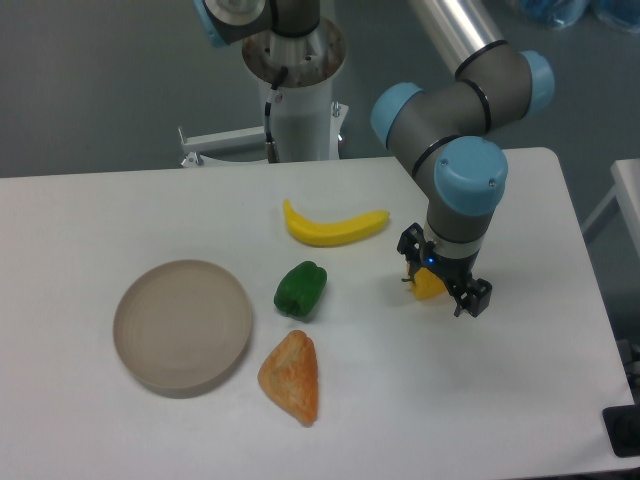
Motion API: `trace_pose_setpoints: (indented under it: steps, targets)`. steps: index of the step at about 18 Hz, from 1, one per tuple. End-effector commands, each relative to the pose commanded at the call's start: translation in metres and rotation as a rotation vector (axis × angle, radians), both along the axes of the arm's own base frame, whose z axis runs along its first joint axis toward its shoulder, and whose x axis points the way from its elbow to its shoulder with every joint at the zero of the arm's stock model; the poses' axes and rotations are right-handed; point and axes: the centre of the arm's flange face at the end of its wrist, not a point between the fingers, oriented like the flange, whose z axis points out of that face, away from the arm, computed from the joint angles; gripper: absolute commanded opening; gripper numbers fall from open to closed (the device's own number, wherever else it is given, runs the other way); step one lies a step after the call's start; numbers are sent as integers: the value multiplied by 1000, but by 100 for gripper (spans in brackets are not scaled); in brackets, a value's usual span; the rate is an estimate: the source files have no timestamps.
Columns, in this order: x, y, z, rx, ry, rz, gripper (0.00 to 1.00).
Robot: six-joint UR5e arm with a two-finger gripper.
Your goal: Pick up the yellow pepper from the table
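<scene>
Nearest the front edge of the table (520, 400), a little left of the middle, lies an orange-and-yellow wedge-shaped toy (291, 376). Further left sits a round beige plate (182, 325), flat on the white top and apart from everything else. Just behind the wedge, close but not touching it, is a green pepper (300, 289).

Over toward the right side, about level with the green pepper, the arm reaches down and its gripper (441, 279) is well above the tabletop. The two black fingers (472, 297) stand spread, above the yellow pepper (428, 285), which sits below them with only a small yellow-orange patch showing beneath the wrist. The fingers are not pressing on the pepper, and it is still on the table surface.

Behind all this, nearer the back edge, a yellow banana (335, 226) lies curved, well clear of the gripper and just beyond the green pepper.
</scene>
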Motion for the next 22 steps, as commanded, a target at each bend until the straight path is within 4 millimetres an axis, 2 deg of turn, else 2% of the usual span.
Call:
trace_pose_setpoints:
  steps: [9,13,16,22]
  targets:
    - [-8,-4,3,3,10,10,100]
    - [-25,-24,8,10,3,32,100]
    - [-26,-27,11,7,9,34,100]
    - [-31,-62,-6,-23,-21,-12,100]
